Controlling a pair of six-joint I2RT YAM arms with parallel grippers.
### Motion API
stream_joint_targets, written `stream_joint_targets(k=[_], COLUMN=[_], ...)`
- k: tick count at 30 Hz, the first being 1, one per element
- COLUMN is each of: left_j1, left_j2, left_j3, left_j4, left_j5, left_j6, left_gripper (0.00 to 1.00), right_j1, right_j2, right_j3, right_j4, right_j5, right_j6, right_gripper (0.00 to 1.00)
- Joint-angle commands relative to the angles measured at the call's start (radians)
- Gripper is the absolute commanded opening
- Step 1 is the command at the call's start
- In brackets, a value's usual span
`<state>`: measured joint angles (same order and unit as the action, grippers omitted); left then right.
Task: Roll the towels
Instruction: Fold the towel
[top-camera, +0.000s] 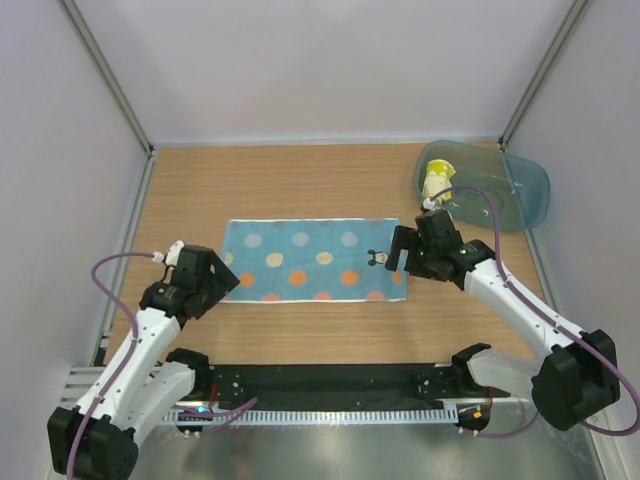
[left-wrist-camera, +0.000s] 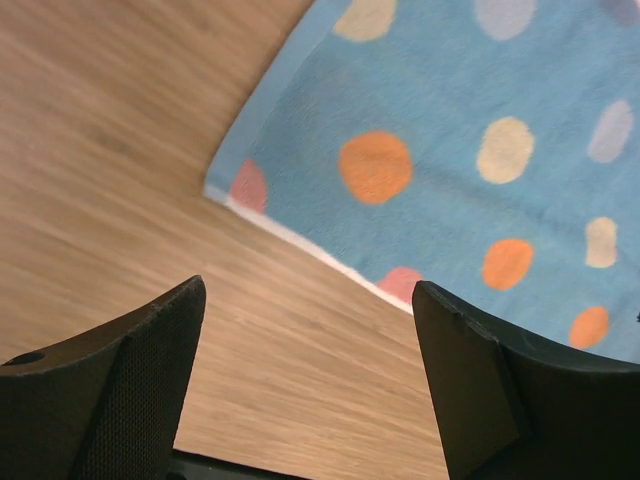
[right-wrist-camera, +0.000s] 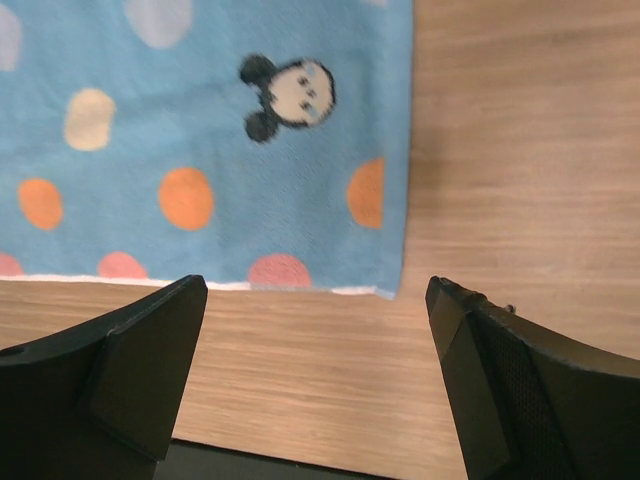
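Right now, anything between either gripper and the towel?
Nothing visible. The left gripper and right gripper hang open above the near corners of the towel, which lies bare. The blue bin sits apart, far right.

The whole surface (top-camera: 300, 180) is seen from high over its near edge, angled down. Each wrist view is taken close, down past its own jaws; the two near corners of the dotted towel (top-camera: 315, 260) are shared with the top view.
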<state>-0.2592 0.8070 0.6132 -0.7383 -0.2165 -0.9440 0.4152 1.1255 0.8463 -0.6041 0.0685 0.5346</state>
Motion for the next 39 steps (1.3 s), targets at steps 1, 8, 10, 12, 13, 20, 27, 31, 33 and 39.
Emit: stream_joint_targets(k=[1,8,10,12,13,20,27,31,33,39], left_j1=[0.002,0.005,0.008,0.014,0.014,0.015,0.051,0.075,0.089,0.106], left_j2=[-0.012,0.093,0.127,0.178,0.193,0.242,0.294,0.331,0.356,0.374], left_j3=[-0.027,-0.033,-0.035,-0.036,-0.039,-0.059,-0.066,-0.076,-0.075,-0.049], left_j4=[-0.081,-0.059,-0.040,-0.023,-0.009,0.050,0.094,0.144,0.158,0.152], left_j5=[-0.032,-0.099,-0.110,-0.106,-0.104,-0.132,-0.152,-0.123,-0.106,-0.090], left_j6=[-0.102,-0.131,-0.130,-0.127,-0.128,-0.127,-0.099,-0.067,-0.062,-0.053], left_gripper=[0.84,0.81,0.80,0.78,0.77,0.67,0.65,0.52,0.49,0.42], right_j1=[-0.010,-0.010,-0.010,-0.012,-0.012,-0.012,-0.012,-0.010,-0.012,-0.012], right_j2=[-0.038,-0.059,-0.055,-0.055,-0.055,-0.026,0.011,0.026,0.042,0.050], right_j3=[-0.035,-0.039,-0.036,-0.042,-0.044,-0.050,-0.049,-0.046,-0.043,-0.042], right_j4=[0.004,-0.022,-0.031,-0.028,-0.028,0.000,0.012,0.023,0.023,0.023], right_j5=[-0.018,-0.039,-0.042,-0.053,-0.052,-0.105,-0.107,-0.113,-0.113,-0.116], right_j6=[0.061,0.001,-0.010,-0.010,-0.008,0.007,0.001,-0.002,-0.004,-0.002], right_gripper=[1.00,1.00,1.00,1.00,1.00,0.96,0.96,0.95,0.95,0.94])
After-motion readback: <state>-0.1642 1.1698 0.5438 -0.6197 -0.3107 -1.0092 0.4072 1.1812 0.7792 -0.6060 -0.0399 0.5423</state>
